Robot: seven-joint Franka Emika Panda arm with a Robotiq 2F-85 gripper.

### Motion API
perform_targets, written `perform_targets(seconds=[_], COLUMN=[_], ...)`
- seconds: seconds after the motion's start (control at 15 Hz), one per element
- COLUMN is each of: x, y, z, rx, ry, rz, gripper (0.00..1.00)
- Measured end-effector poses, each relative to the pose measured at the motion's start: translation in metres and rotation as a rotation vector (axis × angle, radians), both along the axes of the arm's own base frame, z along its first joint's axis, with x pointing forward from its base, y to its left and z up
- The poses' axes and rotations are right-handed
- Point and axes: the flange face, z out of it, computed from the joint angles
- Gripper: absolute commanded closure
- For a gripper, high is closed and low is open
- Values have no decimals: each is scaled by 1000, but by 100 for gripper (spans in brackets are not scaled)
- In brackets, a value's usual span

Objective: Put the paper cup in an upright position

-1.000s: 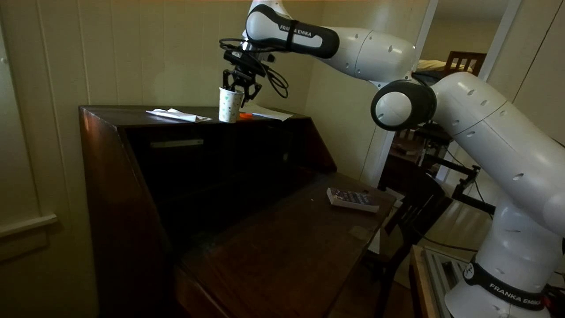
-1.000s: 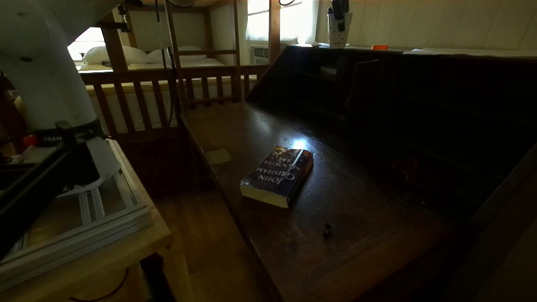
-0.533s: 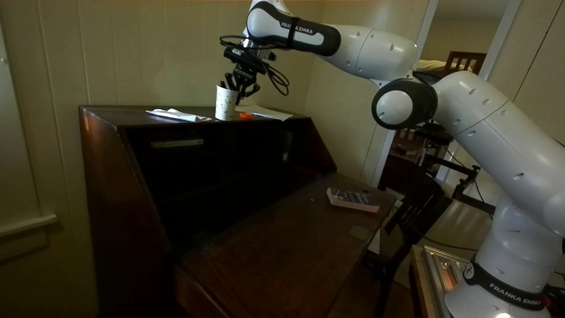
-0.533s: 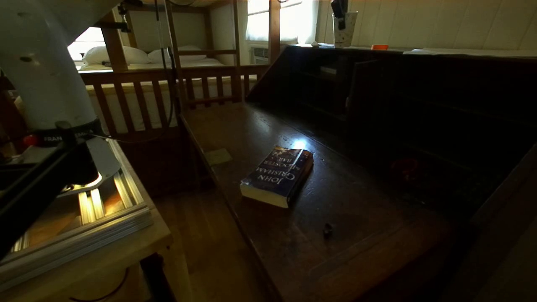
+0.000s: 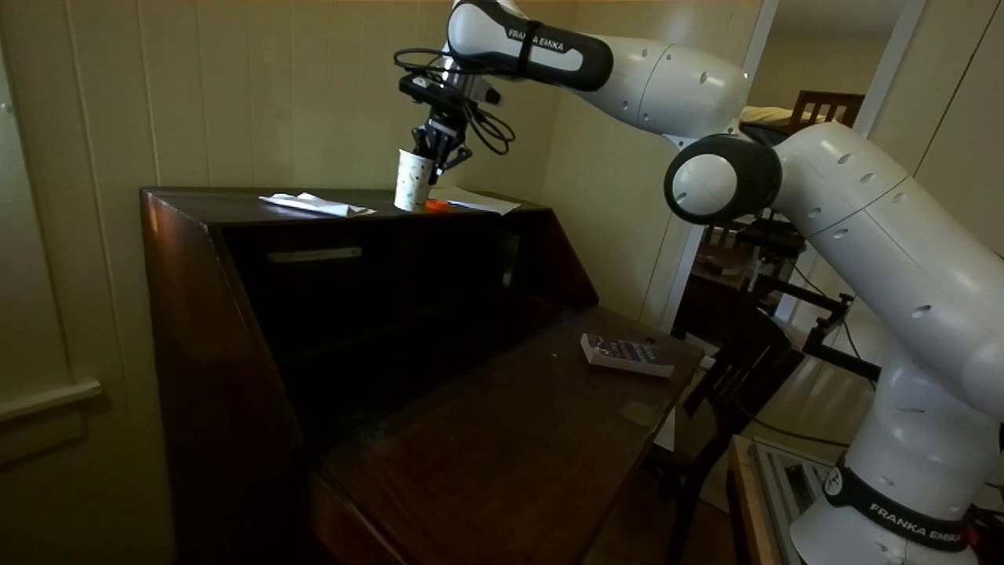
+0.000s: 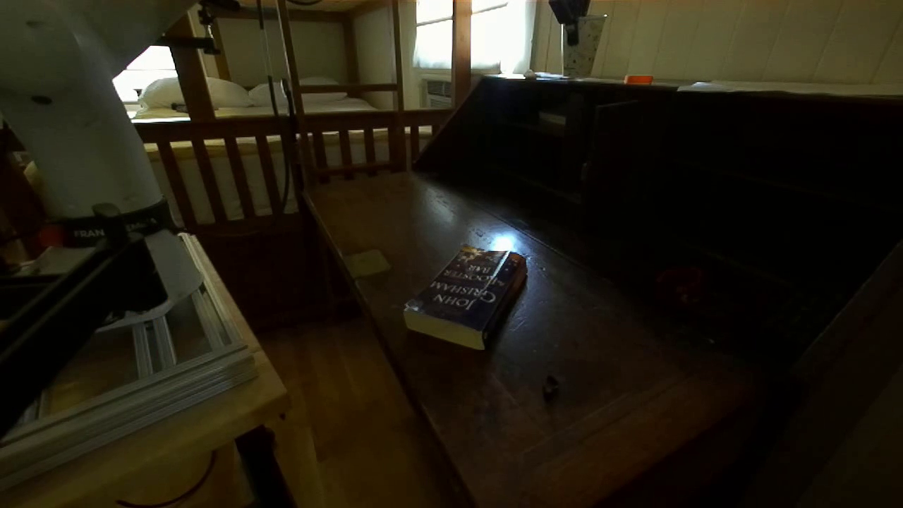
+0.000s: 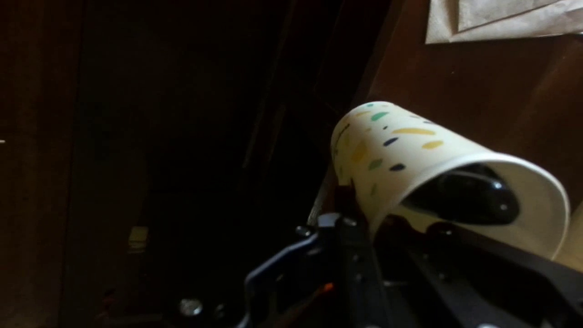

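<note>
The paper cup [image 5: 409,188], white with small coloured flecks, is at the front edge of the desk's top shelf in both exterior views. Its rim faces up and it leans slightly. Whether its base touches the shelf I cannot tell. My gripper [image 5: 433,162] is shut on the cup's wall near the rim. In the wrist view one of its fingers [image 7: 357,264] lies outside the cup [image 7: 387,146] and its mate reaches inside. A shiny black shape also shows inside the cup; what it is stays unclear.
On the shelf a crumpled white paper [image 5: 314,205] lies to one side of the cup. A flat orange item [image 6: 638,80] and a white sheet [image 5: 478,201] are on the other side. Below, a thick book [image 6: 462,300] rests on the desk's writing surface [image 5: 486,447].
A second ago the jaws stood apart at the cup's rim; now they have come together on its wall. The cup and gripper have shifted slightly across the shelf, and the cup leans a little more.
</note>
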Motion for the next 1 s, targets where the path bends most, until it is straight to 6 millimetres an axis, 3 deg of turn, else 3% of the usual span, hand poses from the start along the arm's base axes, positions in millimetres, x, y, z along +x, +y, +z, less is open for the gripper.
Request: perform_targets(seconds=[0.67, 1.0], x=[6, 13], y=[20, 20], z=[1, 12], rx=[23, 7], ry=[-30, -124], rz=[-49, -42], gripper=[4, 0])
